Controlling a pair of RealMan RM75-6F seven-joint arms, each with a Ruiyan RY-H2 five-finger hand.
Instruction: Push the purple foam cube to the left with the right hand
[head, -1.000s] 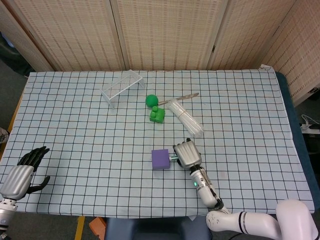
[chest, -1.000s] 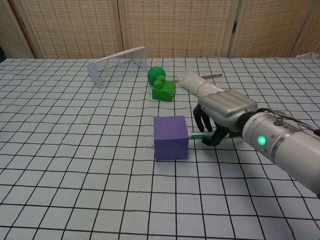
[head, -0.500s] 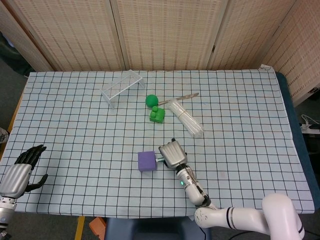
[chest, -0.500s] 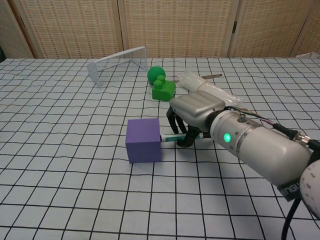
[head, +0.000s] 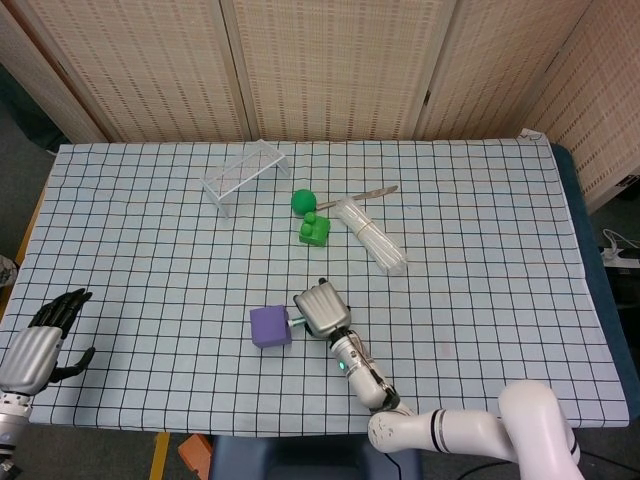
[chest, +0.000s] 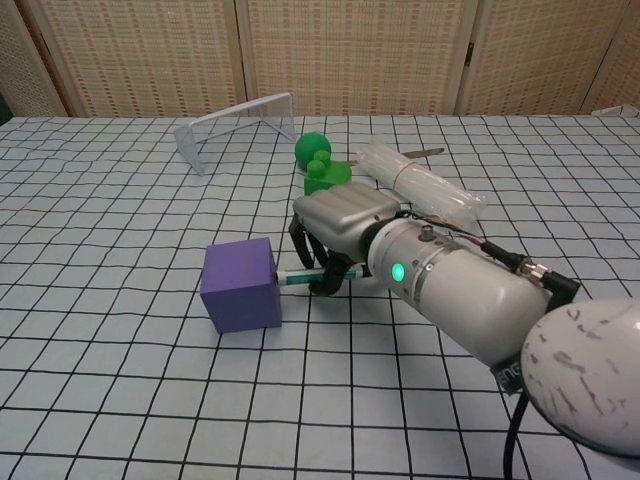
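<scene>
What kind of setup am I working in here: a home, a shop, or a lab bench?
Most likely a lab test bench: a table under a gridded cloth, woven folding screens closing it off behind, and a few practice props like the purple foam cube and a green toy.

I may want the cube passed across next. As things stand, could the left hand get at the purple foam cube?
Probably not without a long reach: the left hand sits open at the table's near left corner, far from the purple foam cube. Only bare cloth lies between them, so nothing blocks the way.
</scene>
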